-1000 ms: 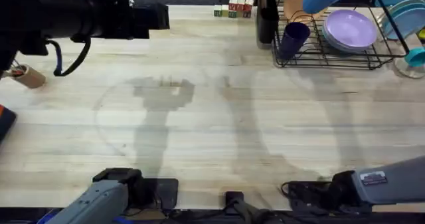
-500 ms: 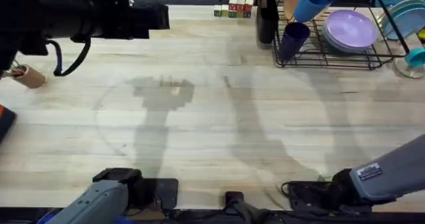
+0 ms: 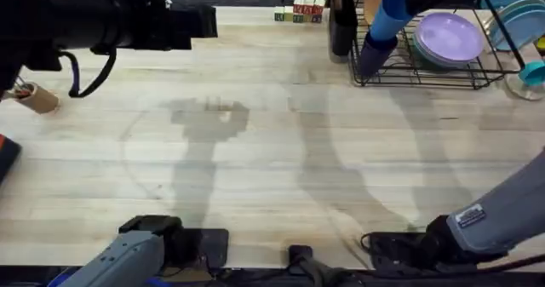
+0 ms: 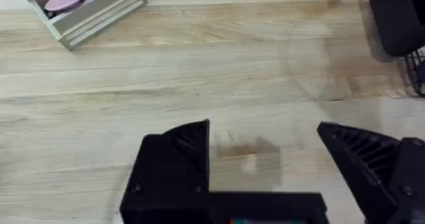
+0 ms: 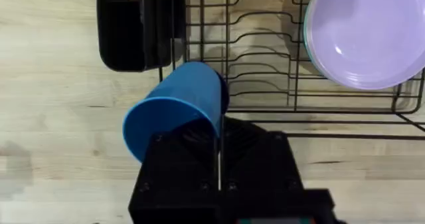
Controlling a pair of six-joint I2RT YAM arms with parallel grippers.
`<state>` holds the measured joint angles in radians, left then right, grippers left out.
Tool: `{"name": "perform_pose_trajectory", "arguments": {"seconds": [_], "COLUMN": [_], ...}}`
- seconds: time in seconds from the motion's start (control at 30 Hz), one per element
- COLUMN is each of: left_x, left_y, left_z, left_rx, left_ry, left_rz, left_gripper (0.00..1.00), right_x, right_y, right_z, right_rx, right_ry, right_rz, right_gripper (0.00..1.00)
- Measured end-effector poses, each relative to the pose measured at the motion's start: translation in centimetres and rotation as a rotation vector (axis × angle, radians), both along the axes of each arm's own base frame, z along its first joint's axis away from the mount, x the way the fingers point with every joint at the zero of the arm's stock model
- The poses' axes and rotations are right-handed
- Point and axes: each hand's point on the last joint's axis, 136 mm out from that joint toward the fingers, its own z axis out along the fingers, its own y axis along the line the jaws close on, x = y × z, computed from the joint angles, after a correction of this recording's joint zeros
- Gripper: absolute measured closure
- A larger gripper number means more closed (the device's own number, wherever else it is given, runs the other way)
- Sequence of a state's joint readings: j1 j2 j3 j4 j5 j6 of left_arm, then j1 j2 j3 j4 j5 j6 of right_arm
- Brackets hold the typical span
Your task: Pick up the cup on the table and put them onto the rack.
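At the far right of the pale light-wood plank table [image 3: 272, 151], the black wire dish-drying rack [image 3: 426, 74] holds a stack of lilac plastic plates [image 3: 449, 37], with teal plates [image 3: 515, 19] at its right end and a tall black container [image 3: 341, 19] standing against its left side. Small lettered wooden blocks [image 3: 298, 10] sit along the table's far edge just left of that container. The dark purple plastic tumbler [image 3: 375, 53] stands mouth-up in the rack's left end. Directly above it, the bright blue plastic tumbler [image 5: 176, 114] hangs tilted, its open mouth toward the wrist camera; the right gripper [image 5: 219, 141] has its black fingers pinched nearly together on the blue cup's rim, though whether the two cups touch is hard to make out. Over bare wood at the table's far left, the left gripper [image 4: 265, 151] hangs with its fingers spread wide, holding nothing, and a grey slatted tray [image 4: 86, 8] with small discs lies beyond it.
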<state>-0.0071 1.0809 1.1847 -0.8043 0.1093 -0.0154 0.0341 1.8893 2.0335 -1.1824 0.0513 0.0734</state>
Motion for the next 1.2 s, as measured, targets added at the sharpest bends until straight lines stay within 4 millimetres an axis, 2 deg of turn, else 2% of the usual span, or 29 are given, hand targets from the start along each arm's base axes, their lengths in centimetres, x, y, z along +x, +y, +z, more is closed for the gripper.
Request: {"name": "perform_pose_trajectory", "arguments": {"seconds": [0.13, 0.23, 0.27, 0.43, 0.87, 1.2], "left_x": [0.0, 0.0, 0.0, 0.0, 0.0, 0.0], "left_y": [0.0, 0.0, 0.0, 0.0, 0.0, 0.0], "left_z": [0.0, 0.0, 0.0, 0.0, 0.0, 0.0], "left_rx": [0.000, 0.000, 0.000, 0.000, 0.000, 0.000], "left_ry": [0.000, 0.000, 0.000, 0.000, 0.000, 0.000], "left_rz": [0.000, 0.000, 0.000, 0.000, 0.000, 0.000], "left_gripper": [0.007, 0.007, 0.007, 0.007, 0.007, 0.007], "right_x": [0.0, 0.2, 0.5, 0.6, 0.4, 0.5], "right_y": [0.0, 0.0, 0.0, 0.0, 0.0, 0.1], "right_z": [-0.1, -1.3, -2.7, -3.9, -4.3, -4.4], "right_rx": [0.000, -0.001, -0.002, -0.004, -0.004, -0.001], "right_ry": [0.004, 0.037, 0.070, 0.105, 0.120, 0.121], "right_rz": [0.000, 0.000, 0.000, 0.000, 0.000, 0.001], "right_gripper": [0.971, 0.971, 0.971, 0.971, 0.968, 0.834]}}
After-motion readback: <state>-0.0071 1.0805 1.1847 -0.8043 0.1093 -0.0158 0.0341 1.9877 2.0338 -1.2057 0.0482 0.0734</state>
